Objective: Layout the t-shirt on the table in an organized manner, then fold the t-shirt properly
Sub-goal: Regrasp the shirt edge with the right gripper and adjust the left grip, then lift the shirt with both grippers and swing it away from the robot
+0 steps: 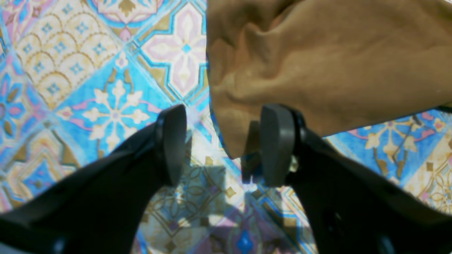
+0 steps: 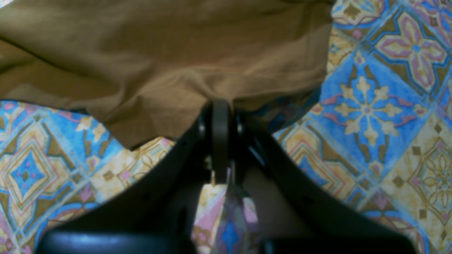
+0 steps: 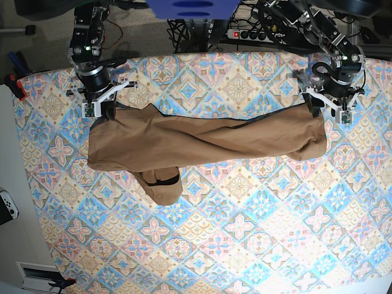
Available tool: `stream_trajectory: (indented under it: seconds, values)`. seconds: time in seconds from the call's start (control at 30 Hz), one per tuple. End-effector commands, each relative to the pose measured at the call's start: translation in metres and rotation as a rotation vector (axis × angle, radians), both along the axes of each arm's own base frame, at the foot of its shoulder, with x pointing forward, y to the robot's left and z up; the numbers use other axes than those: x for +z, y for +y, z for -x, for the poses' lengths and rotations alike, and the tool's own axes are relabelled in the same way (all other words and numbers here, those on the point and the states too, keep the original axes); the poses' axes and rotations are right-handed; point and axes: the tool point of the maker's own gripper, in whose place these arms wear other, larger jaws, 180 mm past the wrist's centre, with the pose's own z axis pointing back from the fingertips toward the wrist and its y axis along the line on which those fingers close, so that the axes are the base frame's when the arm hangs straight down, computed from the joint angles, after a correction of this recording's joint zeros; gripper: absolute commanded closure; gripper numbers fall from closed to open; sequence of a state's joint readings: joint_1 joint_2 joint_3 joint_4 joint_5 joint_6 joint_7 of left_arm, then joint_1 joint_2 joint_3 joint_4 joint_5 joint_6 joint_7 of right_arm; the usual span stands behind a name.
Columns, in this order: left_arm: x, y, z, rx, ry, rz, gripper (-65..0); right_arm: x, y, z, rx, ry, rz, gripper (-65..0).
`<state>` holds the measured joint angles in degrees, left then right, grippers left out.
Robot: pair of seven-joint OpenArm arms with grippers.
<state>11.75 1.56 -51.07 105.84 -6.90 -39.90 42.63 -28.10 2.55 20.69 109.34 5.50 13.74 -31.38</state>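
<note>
Tan-brown soft cloth t-shirt (image 3: 202, 142) stretched, twisted, across the patterned worktop (image 3: 245, 233).
Right end effector (image 2: 220, 116) pinches its edge; left end effector (image 1: 222, 144) spread, should regrip the corner and untwist.

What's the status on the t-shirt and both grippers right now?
Left gripper open, the t-shirt corner just past its fingertips. Right gripper shut on the shirt's edge. Shirt stretched across the table, twisted mid-span, not flat. Nothing blocking.

Both wrist views are clear; the t-shirt (image 1: 328, 67) runs off their top edges. Cloth hides the right hand's (image 2: 220, 106) fingertips.
</note>
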Motion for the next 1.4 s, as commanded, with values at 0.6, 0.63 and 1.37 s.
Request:
stream_trajectory:
  seconds: [0.6,0.63,1.37]
  values:
    - [-0.014,-0.017,-0.026,-0.125,0.018,0.025,-32.5,0.013,-0.001,-0.006,0.002,-0.05,0.001,0.0]
    - [-0.014,-0.017,-0.026,-0.125,0.019,0.026,-32.5,0.013,-0.001,-0.006,0.002,-0.05,0.001,0.0]
    - [-0.014,-0.031,-0.023,-0.185,0.105,-0.068,0.0,0.011,-0.001,0.0,0.001,-0.042,0.004,0.0]
